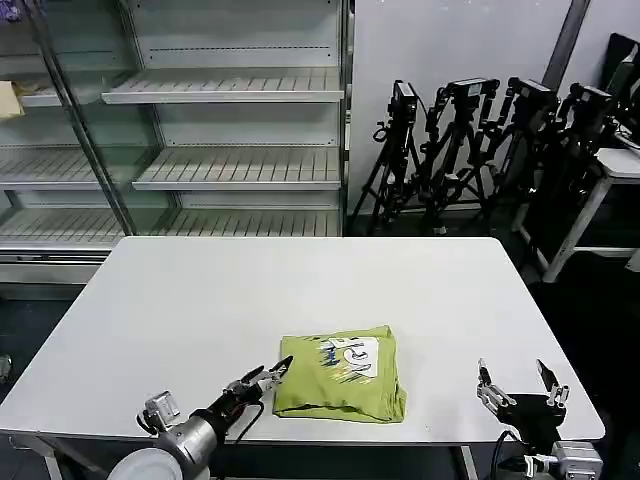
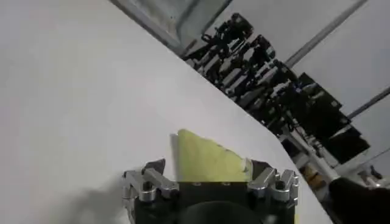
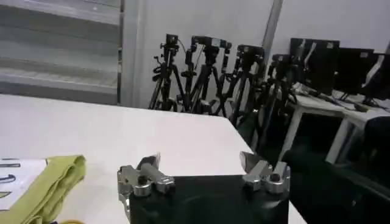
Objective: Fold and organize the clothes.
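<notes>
The folded T-shirt (image 1: 342, 374) lies near the front edge of the bench (image 1: 200, 300). The left tool (image 1: 268, 378), jaws parted and empty, sits just beside the shirt's left edge, nearer than the right tool (image 1: 518, 384), spread wide and well apart.
</notes>
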`<state>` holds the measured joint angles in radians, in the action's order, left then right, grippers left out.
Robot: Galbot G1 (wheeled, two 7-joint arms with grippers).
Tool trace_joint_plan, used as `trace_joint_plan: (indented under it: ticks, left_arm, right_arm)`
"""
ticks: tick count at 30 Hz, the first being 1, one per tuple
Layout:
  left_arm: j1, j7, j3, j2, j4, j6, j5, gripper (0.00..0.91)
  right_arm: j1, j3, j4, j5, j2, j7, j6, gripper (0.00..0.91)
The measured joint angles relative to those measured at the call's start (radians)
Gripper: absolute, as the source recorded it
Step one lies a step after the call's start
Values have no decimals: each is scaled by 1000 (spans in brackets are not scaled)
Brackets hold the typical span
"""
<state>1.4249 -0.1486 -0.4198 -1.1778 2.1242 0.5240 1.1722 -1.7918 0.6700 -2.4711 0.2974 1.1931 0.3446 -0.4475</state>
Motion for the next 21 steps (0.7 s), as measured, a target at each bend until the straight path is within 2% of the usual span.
trace_joint_plan:
  ticks: [16,17,18,19,20,21]
  left_arm:
    - [-49,-40,62,-60,-45,4,74,907]
    - [-51,-41,65,-62,-47,4,75,846]
    - [-54,-44,65,-65,-48,4,78,725]
    - [-56,-47,65,-66,-50,3,81,423]
    - [-57,-49,65,-67,-50,2,84,292]
    - [-57,-51,65,-68,-51,1,87,60]
  right_arm:
    - [-33,13,-29,-10,7,0,-2,907]
    - [-35,14,-31,-11,7,0,-2,907]
    - [-36,14,-32,-11,7,0,-2,907]
    - [-37,14,-33,-11,7,0,-2,907]
    - [-37,14,-34,-11,7,0,-2,907]
    - [-38,14,-35,-11,7,0,-2,907]
